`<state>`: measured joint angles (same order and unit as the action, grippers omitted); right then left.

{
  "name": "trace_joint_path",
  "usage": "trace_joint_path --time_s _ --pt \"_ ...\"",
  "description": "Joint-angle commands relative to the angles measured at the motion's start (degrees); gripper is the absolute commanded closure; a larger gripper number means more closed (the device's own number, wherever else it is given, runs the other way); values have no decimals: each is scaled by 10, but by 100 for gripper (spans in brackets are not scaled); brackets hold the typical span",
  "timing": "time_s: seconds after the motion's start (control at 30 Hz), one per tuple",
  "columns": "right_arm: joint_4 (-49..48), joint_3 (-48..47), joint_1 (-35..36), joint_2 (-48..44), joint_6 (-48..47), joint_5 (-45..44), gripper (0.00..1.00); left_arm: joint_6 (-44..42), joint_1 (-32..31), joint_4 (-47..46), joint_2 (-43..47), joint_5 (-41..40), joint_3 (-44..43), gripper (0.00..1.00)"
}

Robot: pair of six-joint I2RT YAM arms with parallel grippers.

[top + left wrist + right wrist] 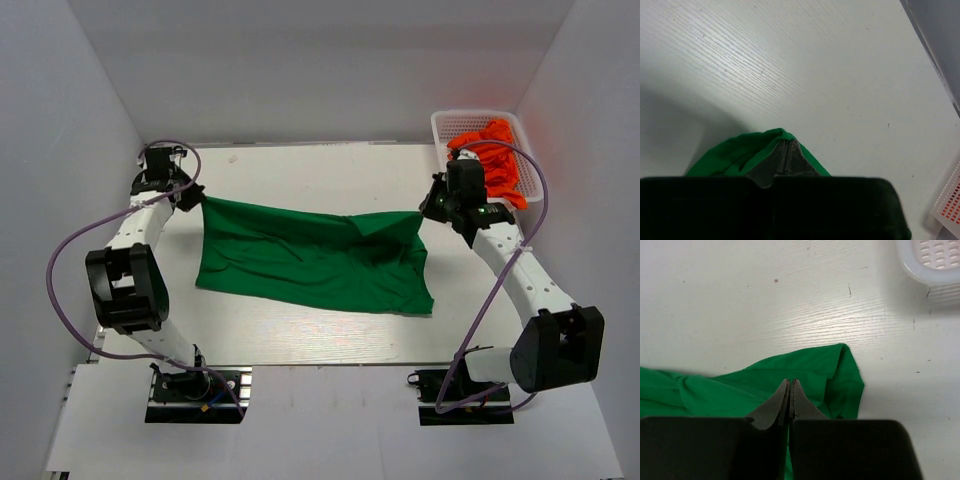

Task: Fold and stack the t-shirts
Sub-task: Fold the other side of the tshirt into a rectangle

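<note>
Pinching the green t-shirt's (310, 262) far corners, my left hand (788, 147) and right hand (790, 386) held it taut for folding.

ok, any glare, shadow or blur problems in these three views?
Top external: even light, mild sheen on the table by the green t-shirt. Left wrist: broad soft shadow at left; left gripper housing dark and blurred. Right wrist: glare streak mid-table, soft shadow beside the basket.
</note>
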<state>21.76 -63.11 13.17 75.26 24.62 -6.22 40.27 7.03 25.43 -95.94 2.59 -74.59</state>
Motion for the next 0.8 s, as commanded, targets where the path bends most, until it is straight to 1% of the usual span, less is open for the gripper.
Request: trace_joint_path --time_s 0.0,0.07,0.23,0.27,0.37,0.43,0.53,0.6,0.63,0.7,0.73,0.77 --pt "0 -10 -5 -7 -12 7 100 -7 3 -9 15 2 15 100" --pt "-6 13 -6 -18 -11 26 100 -7 3 -14 31 18 39 100" --pt "6 54 -8 -50 -6 36 100 -2 3 -9 60 18 94 100" --pt "11 62 -7 -55 -6 37 100 -2 3 -17 68 18 121 100" --pt "30 87 -9 -69 2 39 100 9 3 -10 98 18 164 100" --pt "55 91 -9 -79 8 41 100 16 3 1 118 -4 183 100" --pt "72 107 -11 -98 11 50 100 16 3 18 129 -35 202 100" --pt "72 137 -10 -110 17 56 100 16 3 24 142 -46 213 100" --pt "68 155 -10 -112 29 80 100 16 3 24 142 -52 218 100" --pt "59 193 -9 -115 37 101 100 16 3 19 142 -52 226 100" --pt "55 214 -10 -117 53 114 100 16 3 19 122 -58 220 100" --pt "53 215 -10 -117 58 116 100 16 3 19 122 -58 220 100"
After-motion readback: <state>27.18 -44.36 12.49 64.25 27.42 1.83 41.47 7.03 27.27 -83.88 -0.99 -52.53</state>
